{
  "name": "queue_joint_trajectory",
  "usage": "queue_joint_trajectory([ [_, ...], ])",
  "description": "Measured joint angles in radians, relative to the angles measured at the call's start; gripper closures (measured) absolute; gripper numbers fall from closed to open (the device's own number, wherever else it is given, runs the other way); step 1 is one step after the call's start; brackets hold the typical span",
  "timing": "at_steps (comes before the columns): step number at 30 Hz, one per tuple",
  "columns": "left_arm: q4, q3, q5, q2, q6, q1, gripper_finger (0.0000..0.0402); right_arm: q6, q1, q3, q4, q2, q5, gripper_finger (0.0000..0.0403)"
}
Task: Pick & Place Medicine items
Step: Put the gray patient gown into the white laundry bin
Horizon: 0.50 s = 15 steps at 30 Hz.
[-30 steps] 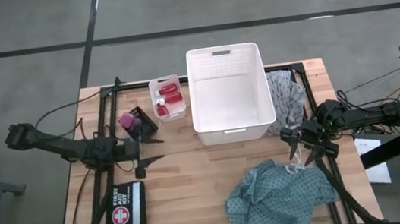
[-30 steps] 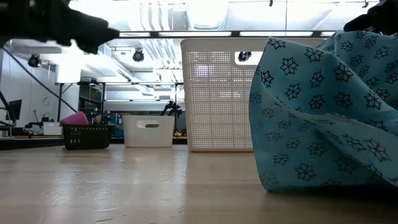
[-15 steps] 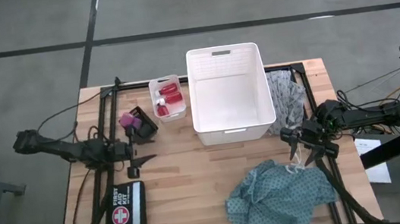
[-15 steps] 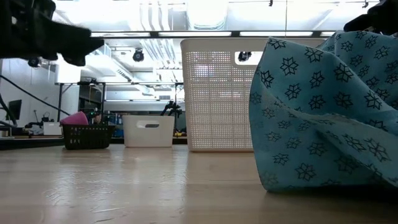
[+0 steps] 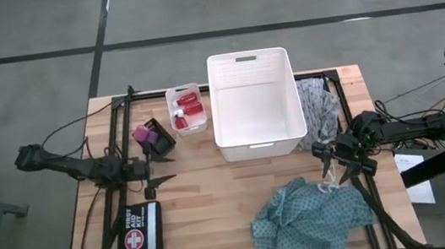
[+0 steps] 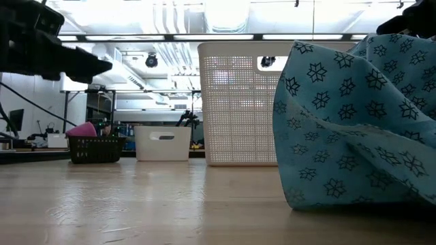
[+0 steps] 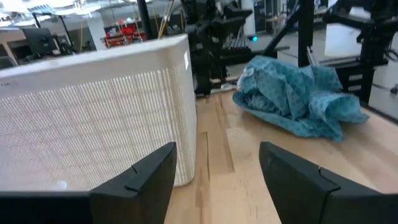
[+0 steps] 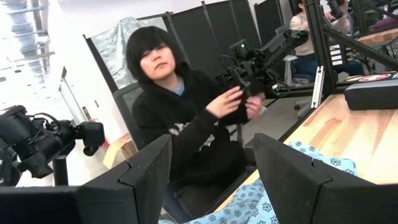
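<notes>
Red bottles (image 5: 190,105) in clear tray | left pincer (image 5: 162,169) open, empty | right pincer (image 5: 327,165) open, empty

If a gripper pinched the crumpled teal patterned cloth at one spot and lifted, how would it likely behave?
The teal patterned cloth lies in soft, irregular folds, so it would probably hang limp and drape, not keep its shape. It looks thin, so likely light. One pinch may catch only a single fold, leaving the rest trailing on the wooden table.

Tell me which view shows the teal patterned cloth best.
The high view: the whole teal cloth lies crumpled on the table's near right part, its full outline visible. The low view shows only one side of it, cropped. The left wrist view shows it farther off, beyond the white basket. The right wrist view catches only an edge.
</notes>
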Motion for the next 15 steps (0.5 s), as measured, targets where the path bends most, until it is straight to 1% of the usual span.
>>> queue_joint_trajectory([
  [8,-0.153,0.000,0.001,0.000,-0.002,0.000,0.0167,0.000,0.000,0.000,0.000,0.000,0.000,0.0179],
  [15,-0.153,0.000,0.000,0.007,-0.002,0.000,0.0167,0.000,0.000,0.000,0.000,0.000,0.000,0.0179],
])
